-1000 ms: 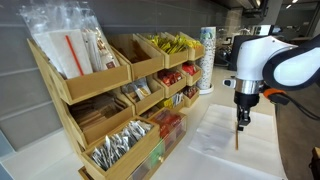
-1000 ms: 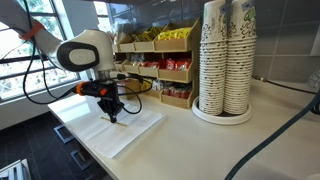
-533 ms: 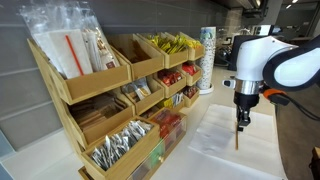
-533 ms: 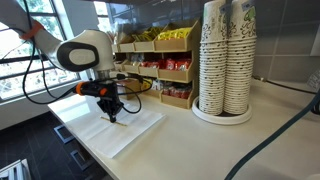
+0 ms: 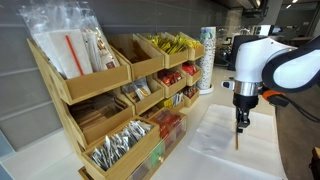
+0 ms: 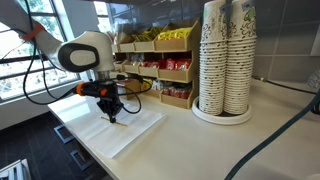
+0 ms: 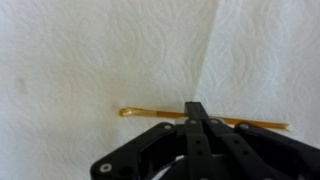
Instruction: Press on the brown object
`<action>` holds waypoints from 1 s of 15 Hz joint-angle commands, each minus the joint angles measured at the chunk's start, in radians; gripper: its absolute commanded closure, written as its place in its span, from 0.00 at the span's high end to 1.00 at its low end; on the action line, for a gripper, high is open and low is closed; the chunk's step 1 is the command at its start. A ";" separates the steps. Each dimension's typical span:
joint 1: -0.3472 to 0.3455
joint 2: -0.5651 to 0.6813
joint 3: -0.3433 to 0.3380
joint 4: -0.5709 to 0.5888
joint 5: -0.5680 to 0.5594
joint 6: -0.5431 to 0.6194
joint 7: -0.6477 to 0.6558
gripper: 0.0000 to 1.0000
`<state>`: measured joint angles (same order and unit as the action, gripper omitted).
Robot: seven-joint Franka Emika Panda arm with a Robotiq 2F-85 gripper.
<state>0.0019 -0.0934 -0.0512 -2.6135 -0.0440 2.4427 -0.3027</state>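
Observation:
The brown object is a thin orange-brown stick [image 7: 150,114] lying flat across a white paper towel [image 7: 90,50] in the wrist view. My gripper [image 7: 196,108] is shut, its joined fingertips down on the middle of the stick, hiding a short part of it. In an exterior view the stick [image 5: 237,141] shows just below the gripper [image 5: 240,126] on the paper towel [image 5: 225,135]. In an exterior view the gripper [image 6: 111,117] points straight down onto the towel [image 6: 130,128]; the stick is thin but can be seen there.
A tiered wooden shelf of snack and packet bins [image 5: 110,95] [image 6: 160,70] stands beside the towel and also shows behind the arm. Tall stacks of paper cups [image 6: 225,60] stand on a round tray. The counter edge [image 6: 85,150] lies near the towel.

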 commanded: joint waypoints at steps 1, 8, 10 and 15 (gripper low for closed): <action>-0.003 0.035 0.004 0.015 0.013 0.026 -0.011 0.00; -0.009 0.052 0.001 0.029 0.011 0.044 -0.013 0.00; -0.013 0.065 -0.001 0.035 0.006 0.040 -0.006 0.00; -0.028 0.089 -0.009 0.044 -0.001 0.054 0.000 0.00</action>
<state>-0.0100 -0.0548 -0.0547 -2.5837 -0.0440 2.4760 -0.3027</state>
